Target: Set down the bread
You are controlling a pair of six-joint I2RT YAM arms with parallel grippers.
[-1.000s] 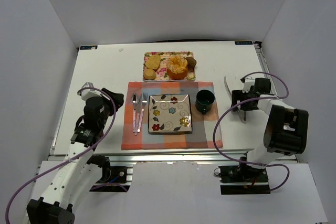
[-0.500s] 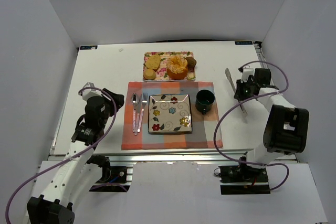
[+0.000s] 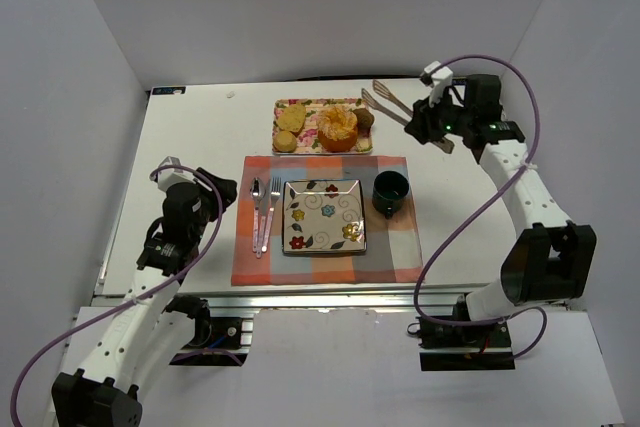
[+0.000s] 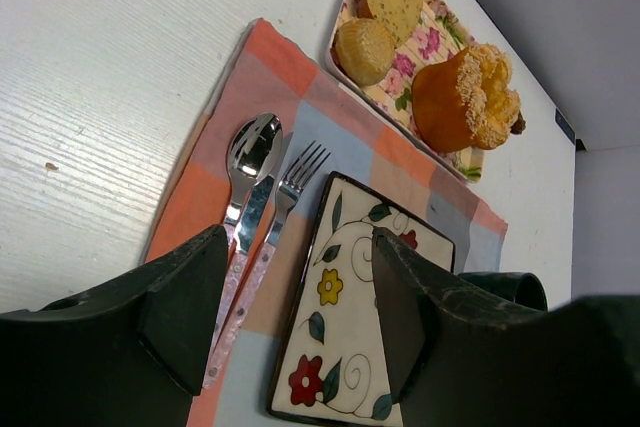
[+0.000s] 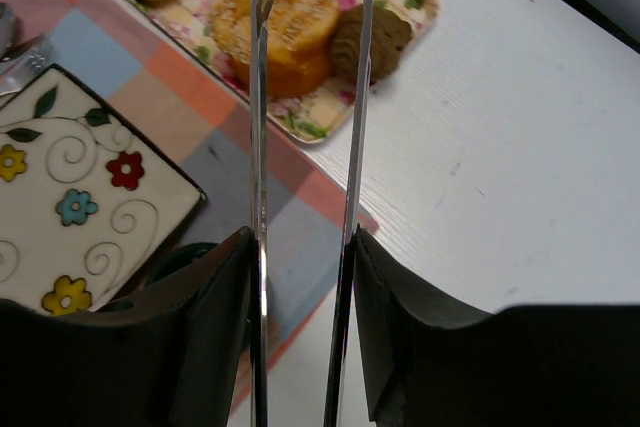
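The bread (image 4: 465, 97) has a rough, crumbly crust. The tongs (image 5: 259, 197), spoon (image 4: 252, 147) and fork (image 4: 290, 192) are polished metal. The placemat (image 4: 200, 187) is woven cloth, the plate (image 4: 345, 332) glossy glazed, the tabletop (image 4: 100, 97) matt white with a grain.

The tray (image 3: 311, 125) sits at the far middle of the table (image 3: 200, 147), with the bread (image 3: 338, 128) at its centre, rolls (image 3: 289, 128) on the left and a muffin (image 3: 364, 119) on the right. In front of it lies the placemat (image 3: 390, 247), which carries the plate (image 3: 324, 215) in the middle, the spoon (image 3: 256, 209) and fork (image 3: 271, 209) to its left, and the cup (image 3: 391, 192) to its right. My tongs (image 3: 390, 105) are just right of the tray.

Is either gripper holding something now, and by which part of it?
Right gripper holds metal tongs, squeezing both arms from outside, toward their rear end. Left gripper holds nothing.
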